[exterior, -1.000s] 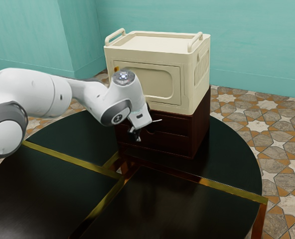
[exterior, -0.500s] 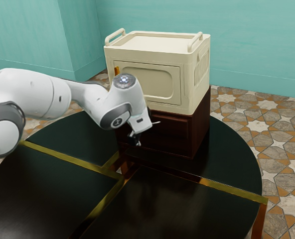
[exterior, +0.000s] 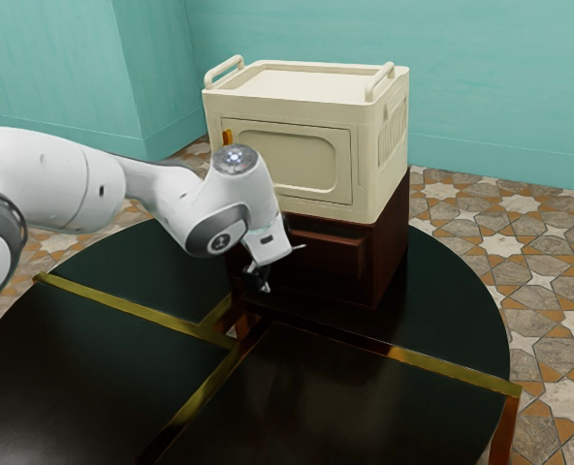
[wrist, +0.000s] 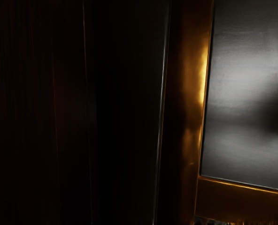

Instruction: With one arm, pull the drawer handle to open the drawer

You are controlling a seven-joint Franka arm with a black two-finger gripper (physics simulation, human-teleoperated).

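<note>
My gripper (exterior: 259,279) is at the front of a dark red-brown cabinet (exterior: 391,242), by the part of its drawer toward the exterior view's left; I cannot tell whether the gripper is open, closed or gripping anything. The drawer (exterior: 341,255), set in the cabinet's upper part, is partly open, its front standing out from the cabinet's face; it lies just below a cream box (exterior: 389,160) that rests on the cabinet.

The box has a raised handle at each end of its top, a recessed panel in its front door and a small orange piece (exterior: 227,138) beside that door; the cabinet stands upright on a round, dark, glossy surface (exterior: 93,368) crossed by gold strips (exterior: 452,373). My white arm (exterior: 64,184) reaches in from the exterior view's left, bending down at the wrist; behind are teal walls (exterior: 365,39), with a floor (exterior: 549,300) of star-patterned tiles in orange, brown and grey.

In the wrist view, most is very dark; a glowing gold-brown band (wrist: 193,93) borders a glossy grey panel (wrist: 242,93), with a smooth pale sheen across it.
</note>
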